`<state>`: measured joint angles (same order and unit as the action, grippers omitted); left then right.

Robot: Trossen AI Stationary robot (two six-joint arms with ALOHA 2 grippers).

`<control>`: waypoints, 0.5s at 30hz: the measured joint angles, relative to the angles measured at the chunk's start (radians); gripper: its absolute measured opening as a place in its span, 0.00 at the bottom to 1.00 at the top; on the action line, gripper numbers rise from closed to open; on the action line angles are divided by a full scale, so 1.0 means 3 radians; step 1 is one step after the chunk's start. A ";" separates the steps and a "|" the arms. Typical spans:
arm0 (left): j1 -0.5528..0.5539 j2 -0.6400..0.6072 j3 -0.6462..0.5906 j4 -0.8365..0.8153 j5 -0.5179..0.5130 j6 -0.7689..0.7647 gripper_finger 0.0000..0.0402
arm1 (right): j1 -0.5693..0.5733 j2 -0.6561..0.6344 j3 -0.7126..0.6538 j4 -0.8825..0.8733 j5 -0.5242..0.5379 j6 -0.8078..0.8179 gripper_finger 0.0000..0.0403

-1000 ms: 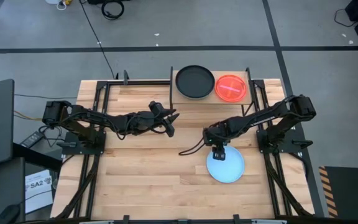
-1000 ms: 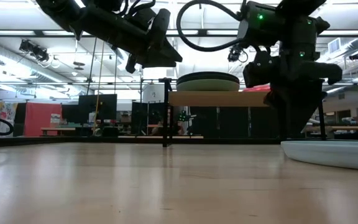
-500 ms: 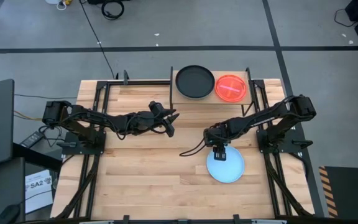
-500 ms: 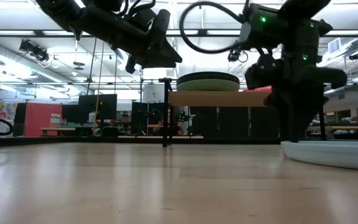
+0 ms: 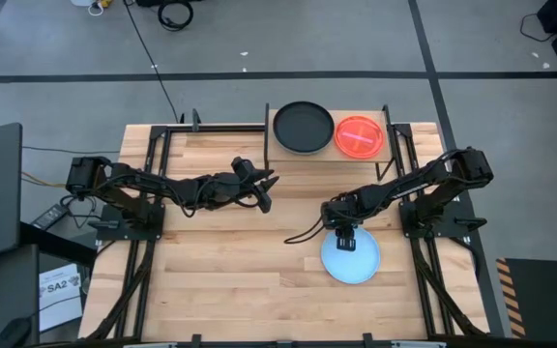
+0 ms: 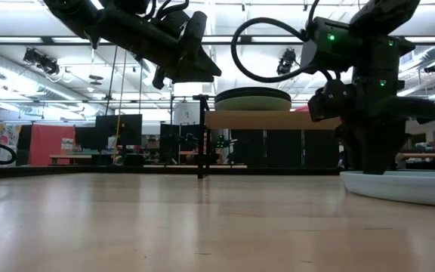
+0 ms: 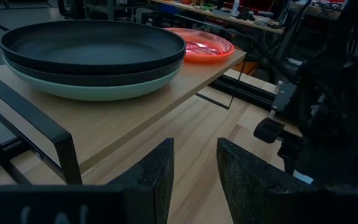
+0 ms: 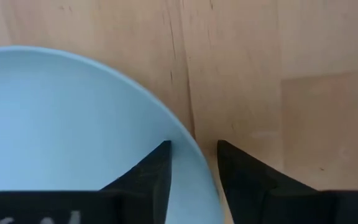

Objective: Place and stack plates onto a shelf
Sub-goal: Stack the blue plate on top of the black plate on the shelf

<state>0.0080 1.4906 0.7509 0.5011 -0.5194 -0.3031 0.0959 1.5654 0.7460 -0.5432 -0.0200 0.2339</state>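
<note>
One plate left on the table from what I can see: the light blue plate [image 5: 351, 258], lying flat on the tabletop [image 5: 211, 261] on the right side, well apart from the shelf [image 5: 332, 152] at the far edge. Right gripper [image 5: 344, 239] is down on the plate's rim; in the right wrist view the fingers [image 8: 146, 176] straddle the edge, one over the blue inside, the other over bare wood, w/ a gap between them. So jaws are part-closed around the rim, not pinching it yet as far as I can tell.

Shelf already carries two black plates [image 5: 304, 127] nested on the pale green plate [image 7: 92, 87], and beside them the red plate [image 5: 360, 135]. Left gripper [image 5: 262, 191] hangs above the table mid-left, fingers [image 7: 157, 180] slightly apart, nothing between them, pointing toward the shelf.

Risks as I judge them:
- Rim is thin and curved; if the outer finger rides on the wood instead of getting under the lip, the squeeze could push the plate away or pop it out sideways.
- Held by one edge only, the plate will likely droop once lifted, and may slip from the pads.
- Shelf is about full w/ two stacks. The blue one has to go on the black stack; off-centre and it could slide off or nudge the red plate.
- Left arm sits near the route to the shelf, so I'd watch clearance.
</note>
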 joint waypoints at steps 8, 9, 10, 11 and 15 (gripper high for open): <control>0.0000 0.0000 0.0000 0.0009 0.0001 0.0002 0.32 | 0.0001 0.0009 0.0006 0.0061 -0.0014 -0.0005 0.21; -0.0001 0.0000 0.0000 0.0009 0.0001 0.0016 0.32 | 0.0000 0.0009 0.0006 0.0066 -0.0019 -0.0004 0.20; -0.0003 0.0000 0.0000 0.0009 0.0000 0.0047 0.32 | 0.0001 0.0010 0.0006 0.0070 -0.0022 -0.0002 0.19; -0.0003 0.0000 0.0000 0.0013 0.0001 0.0096 0.32 | 0.0001 0.0010 0.0006 0.0075 -0.0022 0.0004 0.18; -0.0004 -0.0001 0.0000 0.0015 0.0001 0.0321 0.30 | 0.0001 0.0013 0.0006 0.0112 -0.0037 0.0005 0.14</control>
<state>0.0067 1.4902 0.7509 0.5055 -0.5190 -0.2069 0.0963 1.5692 0.7479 -0.5096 -0.0310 0.2356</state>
